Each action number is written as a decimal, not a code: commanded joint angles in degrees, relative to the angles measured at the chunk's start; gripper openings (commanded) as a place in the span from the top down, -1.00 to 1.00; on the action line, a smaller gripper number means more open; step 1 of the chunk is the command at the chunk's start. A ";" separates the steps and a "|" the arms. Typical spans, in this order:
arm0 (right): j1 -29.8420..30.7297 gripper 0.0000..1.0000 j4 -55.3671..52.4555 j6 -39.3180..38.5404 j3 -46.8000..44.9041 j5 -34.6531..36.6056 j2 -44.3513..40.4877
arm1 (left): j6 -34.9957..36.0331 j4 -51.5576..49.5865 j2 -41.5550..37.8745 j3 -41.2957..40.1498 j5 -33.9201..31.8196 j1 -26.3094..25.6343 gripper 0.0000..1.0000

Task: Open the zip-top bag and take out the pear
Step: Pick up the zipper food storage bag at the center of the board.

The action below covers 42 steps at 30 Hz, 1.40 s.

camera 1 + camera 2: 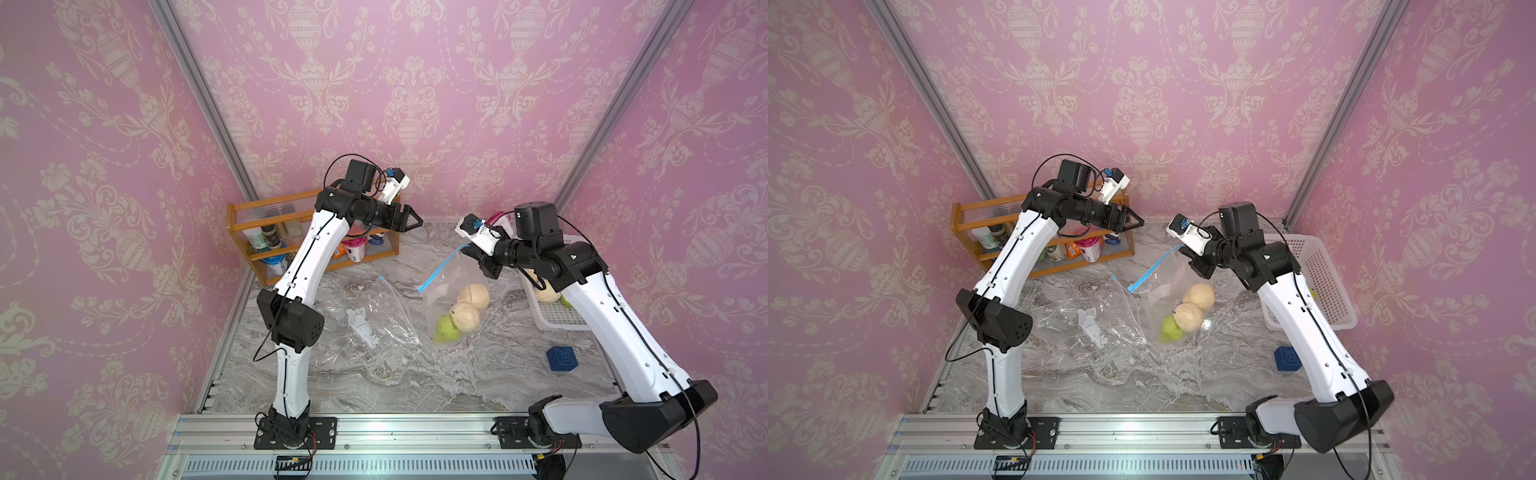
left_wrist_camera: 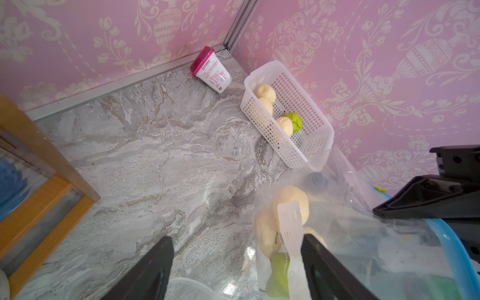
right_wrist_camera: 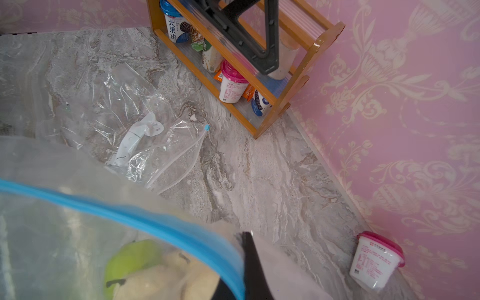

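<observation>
Plastic bag (image 1: 446,291) hangs pinched in our right claw (image 1: 478,257), pear (image 1: 446,329) not yet out below it; left claw (image 1: 417,220) wide, empty.

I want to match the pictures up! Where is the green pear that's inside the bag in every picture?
Top view: the green pear is mid-table, at the closed end of the bag, against a tan fruit.
Top view: same spot.
Left wrist: seen through the plastic, next to the tan fruits.
Right wrist: a blurry green shape behind the plastic.
Shared landmark: the blue zip strip.
</observation>
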 commanded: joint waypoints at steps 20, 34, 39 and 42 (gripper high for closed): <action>-2.45 1.00 -22.51 13.16 11.46 -11.28 10.26 | 40.42 -4.00 -0.62 -3.80 21.43 -0.10 -0.58; -3.33 1.00 -28.75 23.66 24.35 -8.43 20.69 | 34.06 -6.85 -2.70 -3.10 18.61 -3.33 -0.53; -2.67 1.00 -29.18 25.38 25.98 -8.44 21.85 | 34.43 -7.19 -2.75 -3.82 11.42 -5.57 -0.53; -2.15 1.00 -28.47 26.95 26.07 -8.10 22.08 | 33.40 -7.10 -2.10 -3.71 10.95 -5.79 -0.48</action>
